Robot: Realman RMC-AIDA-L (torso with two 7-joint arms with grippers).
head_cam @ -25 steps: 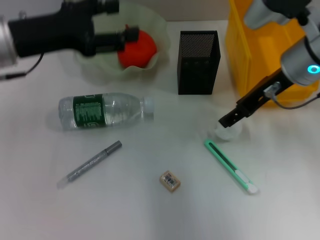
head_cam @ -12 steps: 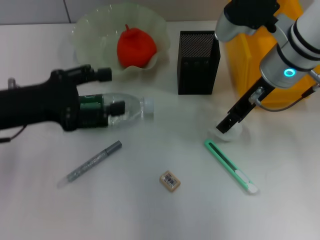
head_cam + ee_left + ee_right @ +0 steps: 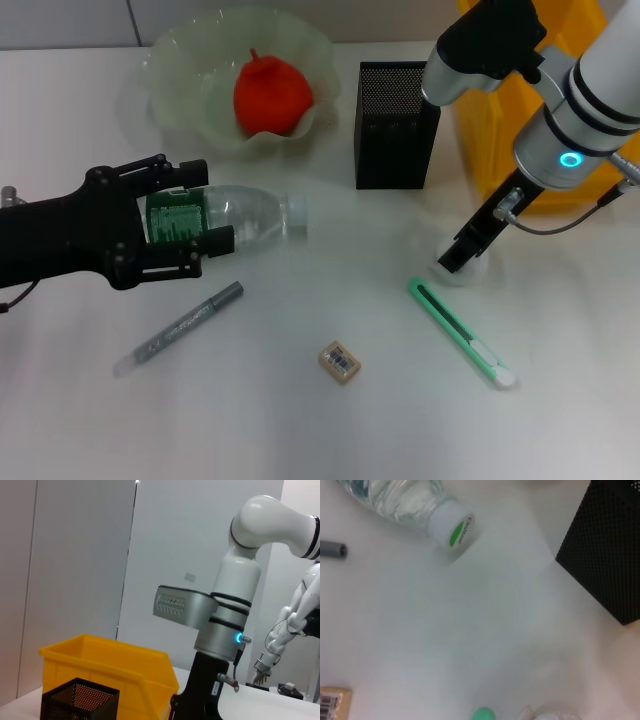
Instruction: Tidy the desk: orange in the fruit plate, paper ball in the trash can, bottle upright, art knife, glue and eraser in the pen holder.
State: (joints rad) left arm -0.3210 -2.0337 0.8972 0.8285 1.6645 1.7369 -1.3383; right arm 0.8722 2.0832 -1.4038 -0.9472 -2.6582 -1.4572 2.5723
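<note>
The orange [image 3: 270, 92] lies in the pale green fruit plate [image 3: 175, 70] at the back. The clear bottle [image 3: 250, 215] lies on its side, its cap [image 3: 451, 527] pointing right. My left gripper [image 3: 208, 206] is open, held well above the bottle. My right gripper [image 3: 452, 260] is down on the white paper ball [image 3: 476, 264], hiding most of it. The green art knife [image 3: 460, 332], the small eraser [image 3: 340, 362] and the grey glue stick [image 3: 180, 328] lie loose on the table. The black mesh pen holder [image 3: 397, 125] stands at the back.
The yellow trash can [image 3: 500, 120] stands at the back right, next to the pen holder, and also shows in the left wrist view as a yellow bin [image 3: 115, 670]. The white table [image 3: 300, 430] runs on toward the front.
My left arm has swung from the fruit plate over to the bottle and now hovers high above it. My right gripper has settled lower onto the paper ball.
</note>
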